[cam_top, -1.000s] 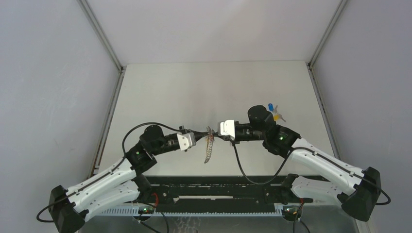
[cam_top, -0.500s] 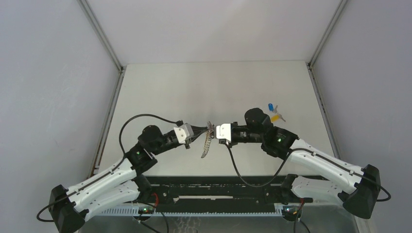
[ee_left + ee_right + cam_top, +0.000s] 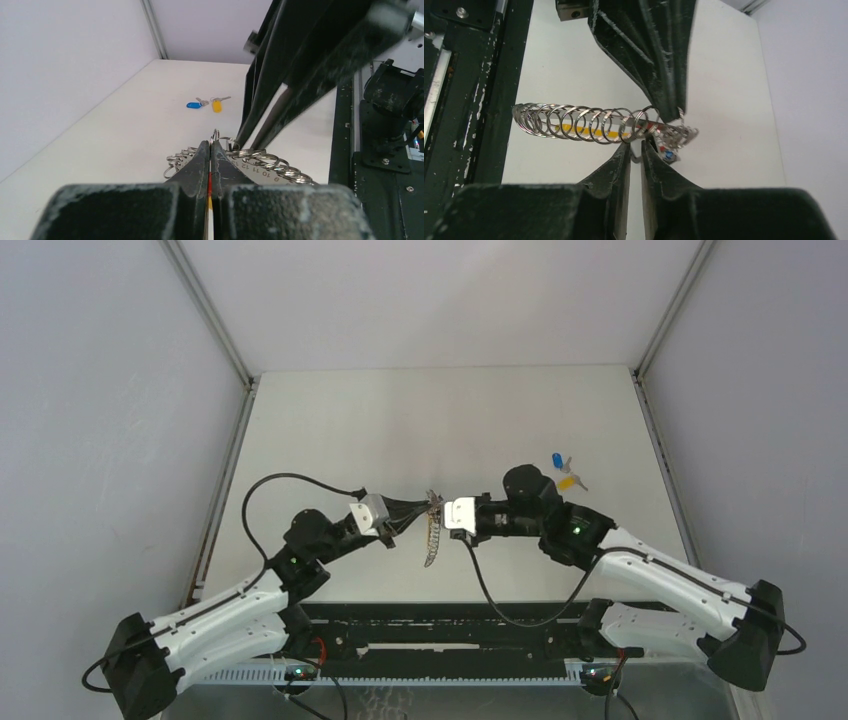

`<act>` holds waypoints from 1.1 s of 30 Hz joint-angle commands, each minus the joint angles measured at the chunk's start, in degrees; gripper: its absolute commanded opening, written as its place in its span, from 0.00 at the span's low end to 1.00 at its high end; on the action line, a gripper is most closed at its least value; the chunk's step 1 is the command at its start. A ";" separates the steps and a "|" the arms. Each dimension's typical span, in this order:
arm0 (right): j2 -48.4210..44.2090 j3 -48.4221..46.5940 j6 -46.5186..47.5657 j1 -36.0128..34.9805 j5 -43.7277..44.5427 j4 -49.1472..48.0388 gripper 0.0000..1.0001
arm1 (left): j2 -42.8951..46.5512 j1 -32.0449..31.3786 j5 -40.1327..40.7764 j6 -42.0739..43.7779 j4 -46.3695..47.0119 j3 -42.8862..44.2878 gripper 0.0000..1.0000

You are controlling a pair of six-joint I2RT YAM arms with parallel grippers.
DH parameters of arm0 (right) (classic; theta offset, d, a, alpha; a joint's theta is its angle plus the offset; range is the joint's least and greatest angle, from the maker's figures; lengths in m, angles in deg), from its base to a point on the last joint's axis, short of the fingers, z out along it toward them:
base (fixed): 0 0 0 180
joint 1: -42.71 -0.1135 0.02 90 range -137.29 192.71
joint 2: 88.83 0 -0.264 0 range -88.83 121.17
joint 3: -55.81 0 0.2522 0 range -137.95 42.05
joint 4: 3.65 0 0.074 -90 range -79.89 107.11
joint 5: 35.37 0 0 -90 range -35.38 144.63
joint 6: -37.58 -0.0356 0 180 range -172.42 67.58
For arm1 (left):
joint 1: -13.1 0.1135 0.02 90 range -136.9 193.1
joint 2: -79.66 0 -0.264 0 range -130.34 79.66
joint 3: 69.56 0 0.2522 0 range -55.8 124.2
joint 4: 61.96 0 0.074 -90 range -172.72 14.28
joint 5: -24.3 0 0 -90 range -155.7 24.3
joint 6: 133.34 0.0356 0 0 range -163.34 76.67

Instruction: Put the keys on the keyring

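Mid-table, your left gripper [image 3: 428,506] is clamped tight on the near-top end of the keyring [image 3: 431,540], a row of steel split rings strung along a yellow-marked strip that hangs clear of the table [image 3: 400,420]. Your right gripper [image 3: 444,512] faces it from the right with its jaws a sliver apart at the same end, beside small red and blue pieces, and nothing is clearly pinched between them. The keys [image 3: 566,472], one blue-headed and one yellow-headed, lie together on the far right of the table, just behind the right arm. By the look of it the ring is presented and steadied but these keys are not yet threaded. The next move calls for you to send the right arm to the far right for a key, a small, flat target needing a fine pinch. The only legible writing is the strip's printed numbers, "9 10 11 12".
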 commanded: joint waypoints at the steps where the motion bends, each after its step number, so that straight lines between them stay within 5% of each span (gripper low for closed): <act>1: -6.32 -1.63 -3.25 3.46 -6.78 -0.70 0.14 | 1.13 -0.11 -0.41 -1.63 9.25 -1.98 0.00; 14: -4.83 -0.50 -11.36 12.79 -24.34 -9.25 0.16 | 1.59 0.00 -4.53 -4.84 17.09 -5.49 0.00; 33: -1.39 -0.59 -13.60 12.88 -30.06 -13.20 0.15 | 0.36 0.00 -7.90 -5.14 19.58 -5.51 0.00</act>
